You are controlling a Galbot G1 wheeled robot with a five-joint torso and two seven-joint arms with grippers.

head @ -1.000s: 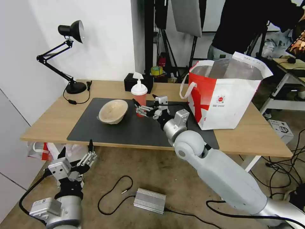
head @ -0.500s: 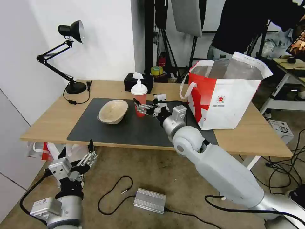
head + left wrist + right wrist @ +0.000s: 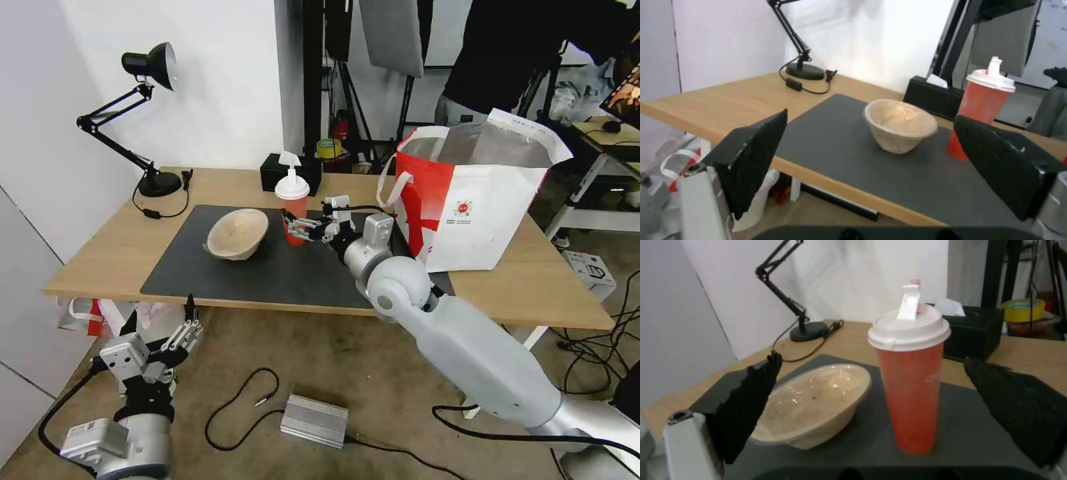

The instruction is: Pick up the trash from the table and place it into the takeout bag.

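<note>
Long light-wood table [image 3: 100, 247], dark grey mat [image 3: 267, 273] on it. Large white takeout bag with red side panel [image 3: 487, 213]: upright at the table's right end, mouth open. Beige paper-like bowl [image 3: 237, 233]: tilted on the mat. Red drink cup with white lid [image 3: 292, 208]: upright beside the bowl. My right gripper [image 3: 298, 228]: jaws spread wide either side of the cup, gripping nothing. My left gripper [image 3: 179, 333]: low before the table edge, open, empty.
</note>
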